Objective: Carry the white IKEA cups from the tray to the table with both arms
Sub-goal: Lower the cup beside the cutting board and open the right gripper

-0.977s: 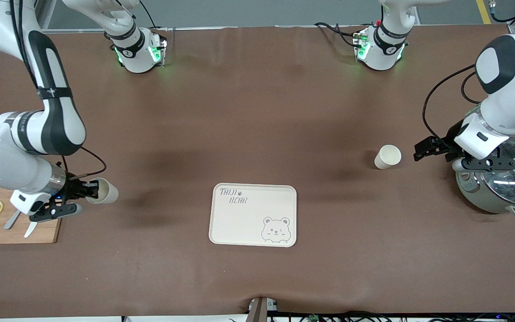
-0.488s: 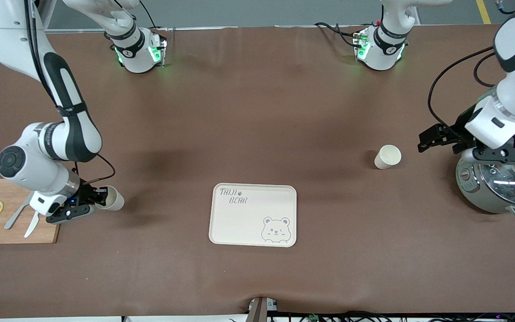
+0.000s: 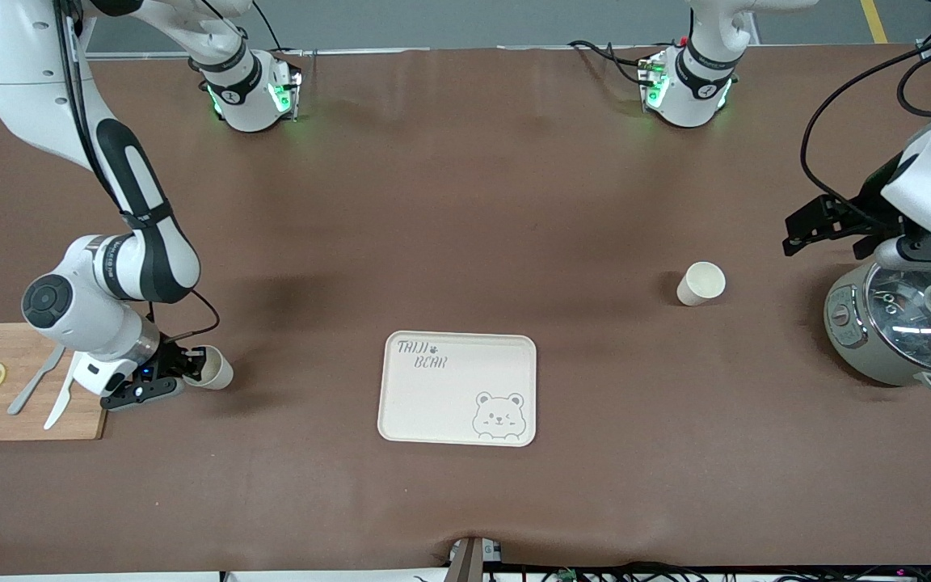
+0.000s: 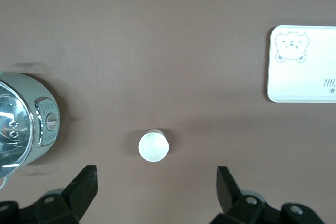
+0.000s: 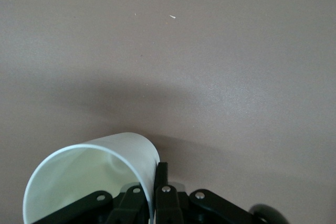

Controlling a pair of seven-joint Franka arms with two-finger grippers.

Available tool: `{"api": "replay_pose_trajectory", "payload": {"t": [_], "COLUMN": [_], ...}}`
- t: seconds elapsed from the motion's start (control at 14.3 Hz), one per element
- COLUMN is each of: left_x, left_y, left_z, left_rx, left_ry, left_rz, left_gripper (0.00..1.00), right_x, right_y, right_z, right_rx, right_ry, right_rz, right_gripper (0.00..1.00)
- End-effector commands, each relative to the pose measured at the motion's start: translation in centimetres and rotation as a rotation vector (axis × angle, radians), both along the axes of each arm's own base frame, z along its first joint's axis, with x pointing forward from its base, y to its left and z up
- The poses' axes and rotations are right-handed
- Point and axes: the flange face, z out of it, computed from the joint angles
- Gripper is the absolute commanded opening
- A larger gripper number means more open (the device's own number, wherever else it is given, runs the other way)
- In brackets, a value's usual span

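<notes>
One white IKEA cup point(image 3: 701, 283) stands upright on the brown table, toward the left arm's end, farther from the camera than the tray. It also shows in the left wrist view point(image 4: 153, 146) from above. My left gripper point(image 3: 797, 230) is open and empty in the air, apart from this cup; in the left wrist view point(image 4: 155, 184) its fingers stand wide on either side. My right gripper point(image 3: 191, 368) is shut on the wall of the second white cup point(image 3: 213, 368), held tilted low over the table beside the cutting board. In the right wrist view point(image 5: 156, 174) one finger is inside this cup point(image 5: 89, 182) and one outside.
The cream bear tray point(image 3: 457, 388) lies mid-table near the front camera; it also shows in the left wrist view point(image 4: 304, 64). A pot with a glass lid point(image 3: 906, 323) stands at the left arm's end. A wooden board point(image 3: 29, 404) with lemon slices and cutlery lies at the right arm's end.
My right gripper has carried its cup lower and toward the tray. My left gripper has drawn away from the standing cup, toward the left arm's end. That cup has not moved.
</notes>
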Motion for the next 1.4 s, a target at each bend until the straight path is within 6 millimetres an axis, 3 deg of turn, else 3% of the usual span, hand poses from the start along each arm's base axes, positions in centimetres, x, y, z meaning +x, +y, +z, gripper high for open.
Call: {"api": "replay_pose_trajectory", "payload": {"t": [0.0, 0.56, 0.63, 0.77, 0.91, 0.98, 1.05, 1.33], "left_x": [-0.5, -1.1, -1.1, -1.2, -1.3, -1.3, -1.4, -1.2], "left_y": [-0.5, 0.0, 0.0, -0.7, -1.3, -2.4, -3.1, -2.6], "left_z": [1.7, 2.6, 2.6, 2.6, 2.5, 2.2, 2.1, 1.9], "left_rx": [0.027, 0.026, 0.028, 0.028, 0.085, 0.163, 0.205, 0.205], "left_ry": [0.019, 0.041, 0.041, 0.041, 0.036, 0.031, 0.027, 0.031], "left_rz": [-0.008, -0.018, -0.017, -0.026, -0.054, -0.131, -0.174, -0.172], "left_gripper": [1.0, 1.0, 1.0, 1.0, 1.0, 1.0, 1.0, 1.0], "right_x": [0.0, 0.1, 0.1, 0.1, 0.2, 0.2, 0.2, 0.3], "right_y": [-0.1, 0.3, 0.3, 0.3, 0.1, 0.0, 0.1, 0.1], "right_z": [-0.4, -1.6, -2.0, -2.1, -2.1, -2.0, -2.0, -1.6], "right_rx": [0.013, 0.013, 0.014, 0.016, 0.016, 0.016, 0.017, 0.019], "right_ry": [-0.021, -0.027, -0.022, -0.021, -0.022, -0.024, -0.022, -0.021], "right_rz": [0.005, 0.008, 0.007, 0.004, 0.001, 0.0, 0.001, 0.001], "right_gripper": [0.0, 0.03, 0.21, 0.46, 0.86, 1.0, 1.0, 1.0]}}
